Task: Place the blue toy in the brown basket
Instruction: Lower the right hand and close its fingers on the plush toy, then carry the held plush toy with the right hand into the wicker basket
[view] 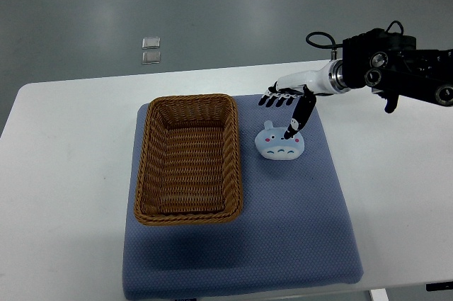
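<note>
Blue toy (280, 145) lay on the blue mat (297, 237) just right of the brown basket (189, 158), directly beneath the right robot hand (290, 106), whose fingers were spread, one dark fingertip reaching the toy's top; no writing was legible.

A white table (64, 173) with rounded corners fills the view. A blue-grey mat (283, 244) lies directly on it, spreading from the centre towards six o'clock.
</note>
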You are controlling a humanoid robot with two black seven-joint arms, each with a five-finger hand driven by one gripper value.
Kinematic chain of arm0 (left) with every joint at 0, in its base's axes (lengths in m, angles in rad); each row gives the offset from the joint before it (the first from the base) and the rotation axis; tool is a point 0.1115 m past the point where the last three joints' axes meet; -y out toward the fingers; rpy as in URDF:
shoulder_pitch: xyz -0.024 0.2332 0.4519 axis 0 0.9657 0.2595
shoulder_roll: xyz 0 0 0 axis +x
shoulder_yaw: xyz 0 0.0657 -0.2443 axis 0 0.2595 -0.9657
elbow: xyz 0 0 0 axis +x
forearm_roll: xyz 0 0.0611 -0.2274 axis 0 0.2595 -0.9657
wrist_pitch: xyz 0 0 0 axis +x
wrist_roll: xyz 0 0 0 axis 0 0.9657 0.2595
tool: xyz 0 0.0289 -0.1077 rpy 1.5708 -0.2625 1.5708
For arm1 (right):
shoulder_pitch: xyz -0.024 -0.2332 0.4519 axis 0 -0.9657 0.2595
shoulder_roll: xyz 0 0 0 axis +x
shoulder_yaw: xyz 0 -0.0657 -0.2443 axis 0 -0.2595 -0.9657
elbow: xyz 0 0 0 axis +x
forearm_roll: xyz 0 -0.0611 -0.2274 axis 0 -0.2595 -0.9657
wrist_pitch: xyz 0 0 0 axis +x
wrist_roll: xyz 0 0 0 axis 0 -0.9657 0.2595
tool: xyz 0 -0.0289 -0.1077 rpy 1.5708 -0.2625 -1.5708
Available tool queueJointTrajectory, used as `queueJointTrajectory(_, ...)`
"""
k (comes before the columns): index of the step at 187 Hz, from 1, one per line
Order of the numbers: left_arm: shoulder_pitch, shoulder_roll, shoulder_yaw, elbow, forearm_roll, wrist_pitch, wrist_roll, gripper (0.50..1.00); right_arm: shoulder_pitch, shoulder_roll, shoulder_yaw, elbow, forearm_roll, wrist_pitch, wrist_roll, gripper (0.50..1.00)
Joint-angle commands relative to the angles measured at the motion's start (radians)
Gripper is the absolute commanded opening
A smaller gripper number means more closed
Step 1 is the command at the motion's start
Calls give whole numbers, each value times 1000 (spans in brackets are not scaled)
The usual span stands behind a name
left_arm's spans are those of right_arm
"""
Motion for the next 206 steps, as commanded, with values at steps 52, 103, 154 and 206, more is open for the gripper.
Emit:
queueJointTrajectory(52, 2, 0, 5, 0, 0, 0, 0, 1000, -83, 35, 1, -19, -37, -47, 2, 877)
queueJointTrajectory(103, 2, 0, 5, 0, 0, 0, 0, 1000, -106, 40, 1, -19, -57, -48, 3, 793)
queueJointTrajectory(154, 2, 0, 5, 2, -1, 0, 0, 1000, -123, 54, 1, -26, -112, -48, 5, 556)
queueJointTrajectory(206, 3, 0, 3, 2, -1, 2, 0, 1000, -3, -41, 12, 10, -103, -9, 5, 509)
